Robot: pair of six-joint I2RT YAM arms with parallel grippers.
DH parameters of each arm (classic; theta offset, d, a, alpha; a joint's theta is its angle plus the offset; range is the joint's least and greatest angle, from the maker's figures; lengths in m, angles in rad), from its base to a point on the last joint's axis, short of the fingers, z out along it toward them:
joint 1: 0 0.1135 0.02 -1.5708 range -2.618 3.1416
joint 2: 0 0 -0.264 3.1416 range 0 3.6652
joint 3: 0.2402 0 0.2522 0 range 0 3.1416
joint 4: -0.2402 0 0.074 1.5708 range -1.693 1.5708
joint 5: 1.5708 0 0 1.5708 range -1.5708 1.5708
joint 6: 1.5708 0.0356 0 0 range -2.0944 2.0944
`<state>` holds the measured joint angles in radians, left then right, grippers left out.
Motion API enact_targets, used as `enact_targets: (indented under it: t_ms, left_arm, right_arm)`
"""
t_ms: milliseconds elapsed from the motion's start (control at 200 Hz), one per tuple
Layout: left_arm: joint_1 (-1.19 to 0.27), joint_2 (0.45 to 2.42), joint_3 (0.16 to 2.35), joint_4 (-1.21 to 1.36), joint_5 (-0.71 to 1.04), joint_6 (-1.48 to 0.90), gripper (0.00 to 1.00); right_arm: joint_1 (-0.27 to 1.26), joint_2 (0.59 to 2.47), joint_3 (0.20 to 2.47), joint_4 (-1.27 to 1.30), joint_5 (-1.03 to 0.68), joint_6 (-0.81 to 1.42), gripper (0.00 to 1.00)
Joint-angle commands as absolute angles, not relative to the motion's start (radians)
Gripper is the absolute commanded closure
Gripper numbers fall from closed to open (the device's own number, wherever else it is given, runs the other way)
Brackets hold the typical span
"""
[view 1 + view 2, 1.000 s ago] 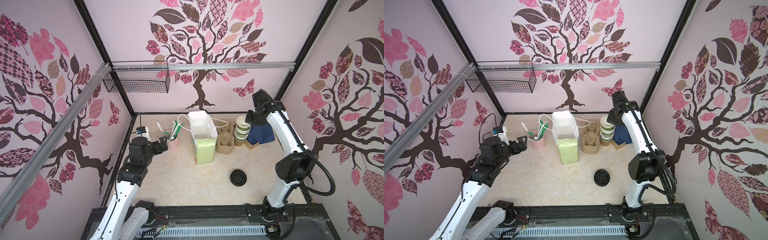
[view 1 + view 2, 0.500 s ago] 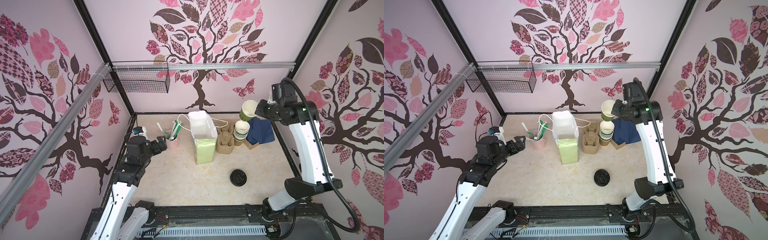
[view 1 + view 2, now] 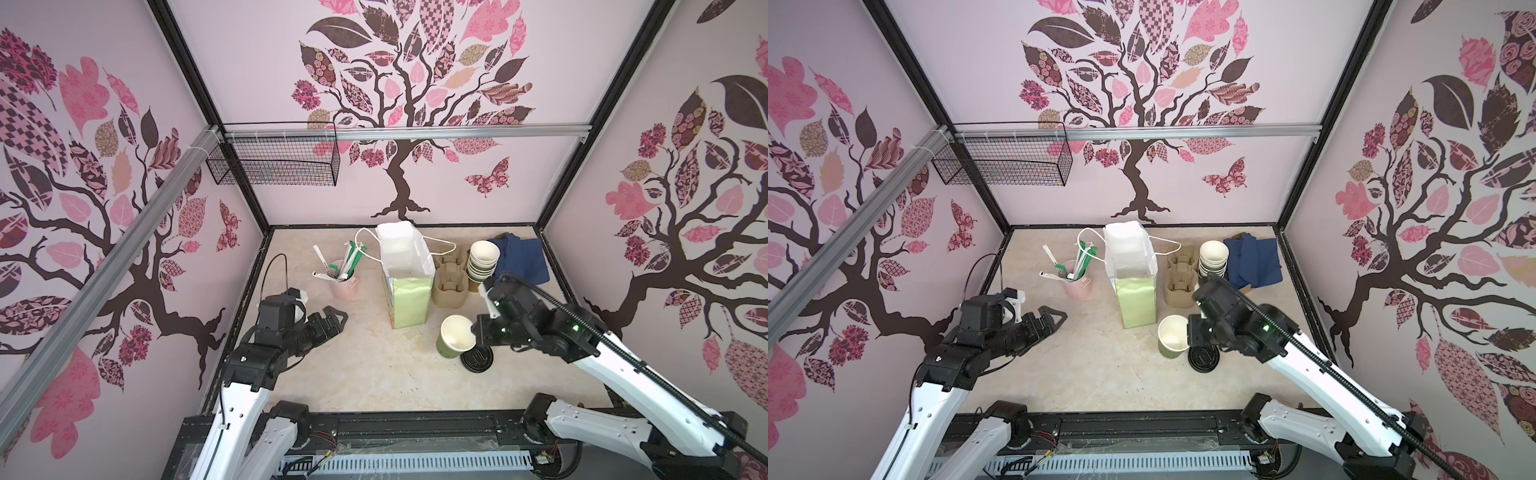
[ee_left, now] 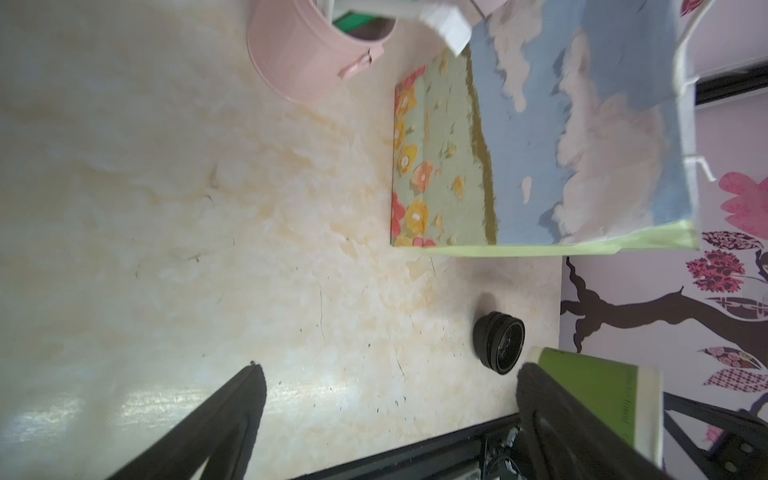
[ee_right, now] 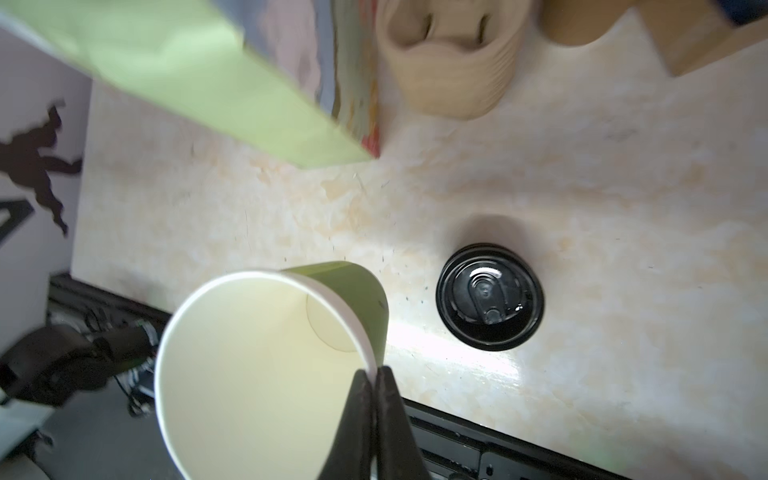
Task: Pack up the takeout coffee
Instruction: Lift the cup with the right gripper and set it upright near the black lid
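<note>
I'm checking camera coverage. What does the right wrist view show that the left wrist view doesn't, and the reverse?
Only the right wrist view: the cream inside of the green cup, its rim pinched by the shut right gripper, and the cardboard cup carriers.
Only the left wrist view: the pink bucket and the open left gripper, fingers spread, holding nothing.
Both: the cup's green outside, the loose black lid lying on the table, and the paper bag with its light green side.
</note>
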<state>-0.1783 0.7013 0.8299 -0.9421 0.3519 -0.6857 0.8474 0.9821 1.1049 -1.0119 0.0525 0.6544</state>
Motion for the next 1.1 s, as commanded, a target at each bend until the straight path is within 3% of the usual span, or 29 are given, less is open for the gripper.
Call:
enact_targets:
  t_ms: [0, 105, 395, 855, 1095]
  left_arm:
    - [-0.182, 0.669, 0.770, -1.013, 0.468, -0.701, 0.03]
    - [-0.184, 0.639, 0.734, -1.023, 0.483, -0.707, 0.05]
    - [-0.193, 0.575, 0.634, -0.938, 0.507, -0.774, 0.08]
    - [-0.196, 0.671, 0.647, -0.905, 0.471, -0.722, 0.08]
    - [-0.196, 0.694, 0.662, -0.899, 0.475, -0.702, 0.08]
  right_arm:
    - [0.991, 1.002, 1.015, -0.811, 0.106, 0.729, 1.00]
    - [1.081, 1.079, 0.972, -0.727, 0.121, 0.722, 1.00]
    - [1.092, 1.231, 0.918, -0.539, 0.116, 0.700, 1.00]
    - [1.092, 1.388, 0.982, -0.583, 0.174, 0.703, 1.00]
    - [1.092, 1.340, 1.016, -0.603, 0.185, 0.716, 0.64]
